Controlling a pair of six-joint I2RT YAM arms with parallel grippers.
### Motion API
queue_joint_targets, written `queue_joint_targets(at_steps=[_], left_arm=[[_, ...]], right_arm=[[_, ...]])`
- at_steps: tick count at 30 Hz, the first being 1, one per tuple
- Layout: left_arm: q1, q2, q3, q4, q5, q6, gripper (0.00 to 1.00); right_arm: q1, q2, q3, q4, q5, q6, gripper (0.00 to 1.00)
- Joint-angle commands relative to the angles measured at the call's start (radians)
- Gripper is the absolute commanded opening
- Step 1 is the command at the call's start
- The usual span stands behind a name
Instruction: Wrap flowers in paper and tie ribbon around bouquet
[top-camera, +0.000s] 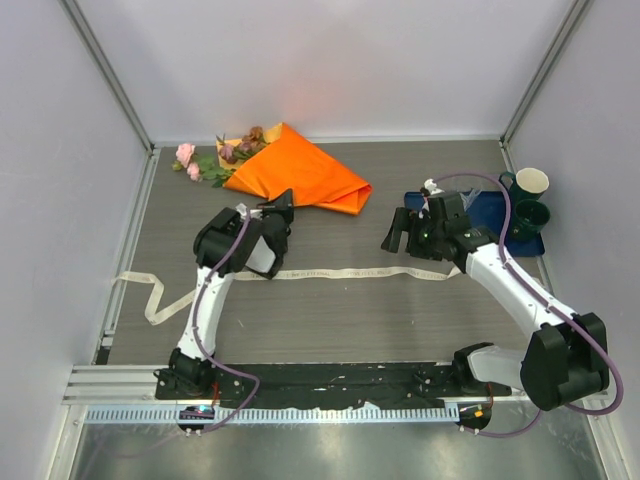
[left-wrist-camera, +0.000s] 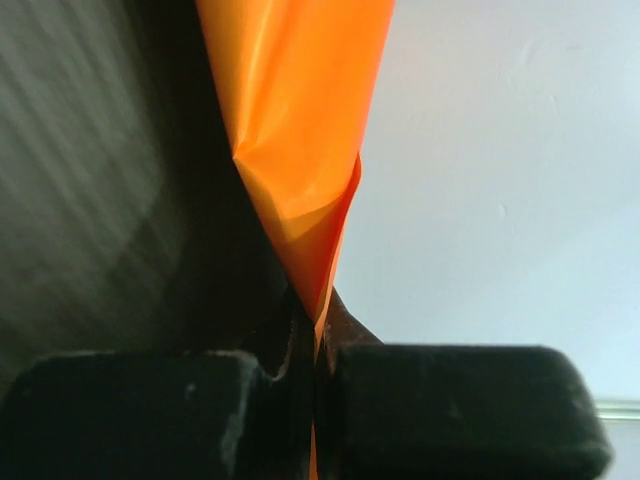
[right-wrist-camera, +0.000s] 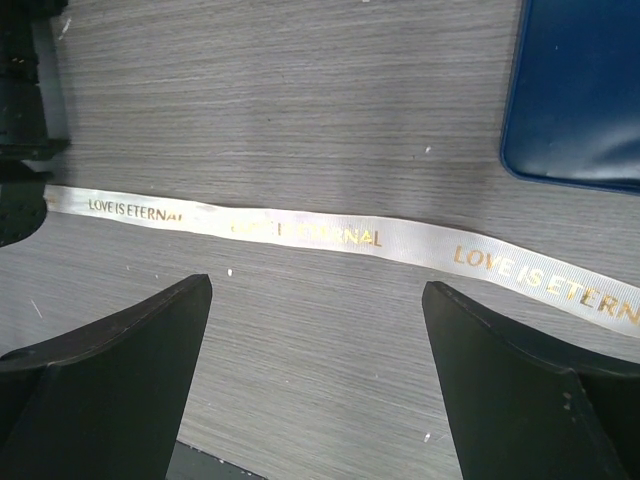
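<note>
Grey surface: mid-left, L gripper pinches paper edge, prob. keeping wrap closed round flowers; mid-right, R gripper gapes over ribbon, ready to grab.

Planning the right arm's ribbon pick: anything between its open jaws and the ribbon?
Nothing visible. The right gripper is open, and the ribbon lies flat on bare table just ahead of its fingertips. The blue tray sits off to the side, apart from the ribbon. The left gripper, shut on the paper, is farther along.
</note>
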Motion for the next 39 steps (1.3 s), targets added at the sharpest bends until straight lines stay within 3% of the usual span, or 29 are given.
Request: queue_joint_targets(at_steps=[1,9,15,19,26,28,39], left_arm=[[0.033,-0.070,-0.140,0.162,0.158,0.014,0.00],[0.136,-0.208,-0.373,0.149,0.650,-0.138,0.00],[0.243,-0.335,-0.529,0.100,0.902,-0.117,0.00],[0.283,-0.362,-0.561,0.065,1.040,-0.140,0.00],[0.298,-0.398,-0.564,0.059,1.119,-0.207,0.00],[0.302,-0.417,-0.563,0.045,1.128,-0.209,0.00],[0.338,-0.504,-0.559,-0.150,1.301,-0.114,0.00]], right_arm=[[-0.003,-0.023,-0.021,0.041,-0.021,0.020,0.94],[-0.003,-0.055,-0.061,0.047,-0.031,0.024,0.93],[-0.003,-0.055,-0.087,0.051,-0.034,0.021,0.93],[-0.003,-0.031,-0.145,0.099,-0.131,0.069,0.89],[-0.001,0.038,-0.294,0.301,-0.241,0.204,0.56],[0.000,0.077,-0.344,0.381,-0.244,0.230,0.53],[-0.001,0.256,-0.299,0.432,-0.054,0.303,0.45]])
